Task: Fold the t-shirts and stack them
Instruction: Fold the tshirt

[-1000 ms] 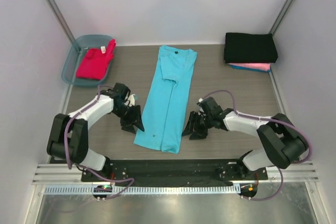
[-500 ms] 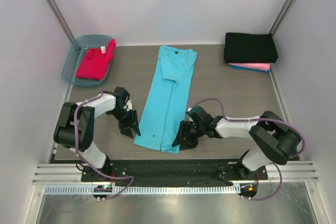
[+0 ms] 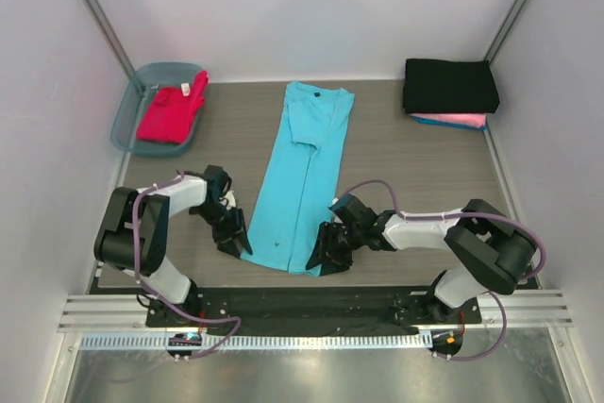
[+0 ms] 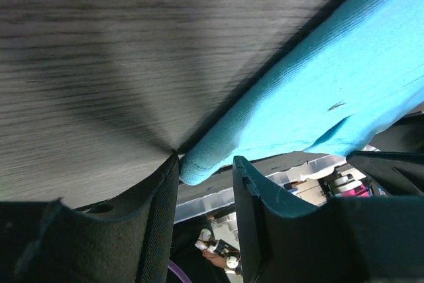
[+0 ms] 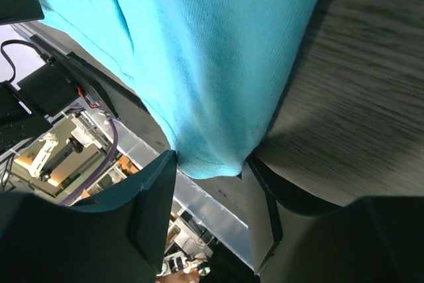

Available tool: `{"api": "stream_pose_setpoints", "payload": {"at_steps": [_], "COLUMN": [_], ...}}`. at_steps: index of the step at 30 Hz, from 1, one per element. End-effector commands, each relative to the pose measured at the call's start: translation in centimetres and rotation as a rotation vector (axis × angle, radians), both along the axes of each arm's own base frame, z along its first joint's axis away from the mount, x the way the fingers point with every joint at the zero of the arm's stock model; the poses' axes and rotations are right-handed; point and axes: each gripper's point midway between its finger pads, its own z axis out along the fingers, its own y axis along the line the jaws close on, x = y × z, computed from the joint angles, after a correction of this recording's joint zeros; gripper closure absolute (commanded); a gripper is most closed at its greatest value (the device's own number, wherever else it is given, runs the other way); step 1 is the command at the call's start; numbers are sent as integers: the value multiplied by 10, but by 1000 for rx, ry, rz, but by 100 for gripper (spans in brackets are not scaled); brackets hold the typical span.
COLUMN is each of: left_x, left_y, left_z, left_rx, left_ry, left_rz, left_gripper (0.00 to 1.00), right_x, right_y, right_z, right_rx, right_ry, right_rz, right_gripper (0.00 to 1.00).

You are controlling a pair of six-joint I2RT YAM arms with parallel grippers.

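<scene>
The turquoise t-shirt [image 3: 304, 176] lies folded into a long strip down the table's middle, neck label at the far end. My left gripper [image 3: 240, 242] is open at its near left corner; in the left wrist view the hem corner [image 4: 199, 164] sits between the fingers. My right gripper [image 3: 321, 257] is open at the near right corner; in the right wrist view the hem [image 5: 209, 157] fills the gap between the fingers. A black t-shirt [image 3: 450, 85] lies folded on a pink one [image 3: 462, 120] at the far right. A red-magenta t-shirt [image 3: 172, 110] lies in the tub.
The translucent blue-grey tub [image 3: 132, 101] stands at the far left corner. White walls close in the table on three sides. The black base rail [image 3: 302, 304] runs along the near edge, just in front of the shirt's hem.
Both grippers have moved in toward the near corners of the turquoise t-shirt; the right one slid left and nearer, the left one nearer. The shirt has not moved.
</scene>
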Motion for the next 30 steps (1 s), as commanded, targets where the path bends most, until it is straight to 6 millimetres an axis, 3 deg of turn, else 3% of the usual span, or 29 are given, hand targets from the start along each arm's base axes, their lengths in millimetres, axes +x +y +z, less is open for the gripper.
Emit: {"api": "stream_pose_setpoints", "payload": {"at_steps": [1, 8, 10, 11, 13, 18, 21, 24, 29, 30], "left_x": [6, 3, 4, 4, 8, 27, 45, 60, 84, 97], "left_y": [3, 1, 0, 0, -1, -9, -18, -27, -35, -37], "left_z": [-10, -13, -12, -11, -6, 25, 55, 79, 104, 114], "left_rx": [18, 1, -6, -8, -15, -98, -165, -221, -260, -261], "left_ry": [-40, -27, -29, -36, -55, -157, -233, -283, -348, -391], "left_rz": [6, 8, 9, 6, 5, -4, -40, -61, -73, -74], "left_gripper": [62, 76, 89, 98, 100, 100, 100, 100, 100, 100], "right_x": [-6, 2, 8, 10, 16, 42, 68, 86, 113, 116], "right_y": [-28, -29, -29, -30, -28, -10, 11, 18, 23, 20], "right_z": [-32, -33, -32, -32, -26, 15, 59, 87, 113, 115], "right_rx": [-167, -161, -159, -161, -155, -65, 2, 30, 25, 4], "right_ry": [23, -2, -21, -34, -55, -213, -346, -406, -492, -492], "right_rz": [-32, -40, -48, -42, -42, 38, 98, 129, 169, 171], "right_gripper": [50, 69, 88, 92, 95, 97, 98, 99, 99, 99]}}
